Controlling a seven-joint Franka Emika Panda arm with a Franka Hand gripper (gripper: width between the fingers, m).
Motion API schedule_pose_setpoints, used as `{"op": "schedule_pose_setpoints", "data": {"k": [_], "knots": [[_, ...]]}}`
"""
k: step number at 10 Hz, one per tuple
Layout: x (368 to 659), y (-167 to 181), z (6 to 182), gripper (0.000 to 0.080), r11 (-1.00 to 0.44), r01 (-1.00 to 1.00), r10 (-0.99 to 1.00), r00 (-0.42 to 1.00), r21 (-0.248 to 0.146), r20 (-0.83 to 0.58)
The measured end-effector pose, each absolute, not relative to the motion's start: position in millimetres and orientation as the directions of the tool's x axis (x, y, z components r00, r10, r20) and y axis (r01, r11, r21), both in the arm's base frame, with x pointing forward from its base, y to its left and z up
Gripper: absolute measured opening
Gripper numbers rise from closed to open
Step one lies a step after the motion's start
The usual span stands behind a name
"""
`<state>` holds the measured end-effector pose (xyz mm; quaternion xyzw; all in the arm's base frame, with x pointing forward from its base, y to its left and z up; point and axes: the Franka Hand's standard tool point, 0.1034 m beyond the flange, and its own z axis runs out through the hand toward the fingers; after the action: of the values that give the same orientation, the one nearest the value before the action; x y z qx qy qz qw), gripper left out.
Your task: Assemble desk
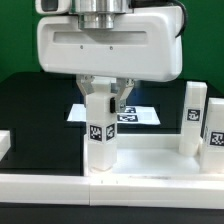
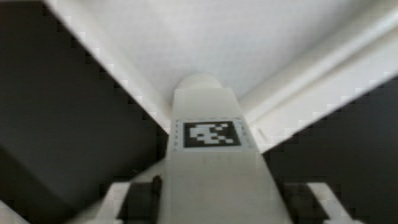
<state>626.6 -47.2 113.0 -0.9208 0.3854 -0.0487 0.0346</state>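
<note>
Black table (image 1: 30, 110); gripper (image 1: 105, 100) clamped on tagged upright leg (image 1: 99, 135), no readable writing

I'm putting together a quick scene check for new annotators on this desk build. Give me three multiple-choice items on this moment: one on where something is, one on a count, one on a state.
1. Where is the leg nearest the gripper?
A. Upright on the white panel, under the gripper
B. Lying on the marker board
C. Off the table, on the floor

2. How many more upright legs stand at the exterior view's right?
A. None
B. Two
C. Five

3. How does the gripper stand toward the leg?
A. Far away to one side
B. Fingers on either side of the leg's upper end
C. Carrying it high above the table

Answers:
1 A: the leg's foot rests on the panel, directly under the gripper.
2 B: two tagged legs stand side by side there.
3 B: the wrist view shows the leg rising between the two fingertips.
</note>
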Motion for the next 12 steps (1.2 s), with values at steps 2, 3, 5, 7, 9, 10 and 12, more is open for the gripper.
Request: {"op": "schedule_pose_setpoints", "data": {"k": [2, 3, 5, 7, 9, 10, 12], "knots": [[627.9, -45.9, 112.5, 0.0284, -0.383, -0.917, -0.923, 0.383, -0.112, 0.021], [628.4, -46.9, 112.3, 0.0284, -0.194, -0.973, -0.98, 0.198, -0.129, -0.025], [629.3, -42.0, 111.4, 0.0285, 0.133, -0.982, -0.988, -0.122, -0.131, -0.091], [629.4, -41.7, 111.3, 0.0294, 0.23, -0.966, -0.97, -0.218, -0.121, -0.104], [629.3, -41.7, 111.4, 0.0464, 0.101, -0.986, -0.992, -0.09, -0.132, -0.085], [629.8, -40.3, 111.8, 0.0602, -0.063, -0.988, -0.995, 0.073, -0.144, -0.064], [628.6, -37.9, 111.6, 0.0639, -0.359, -0.92, -0.93, 0.367, -0.159, -0.023]]}}
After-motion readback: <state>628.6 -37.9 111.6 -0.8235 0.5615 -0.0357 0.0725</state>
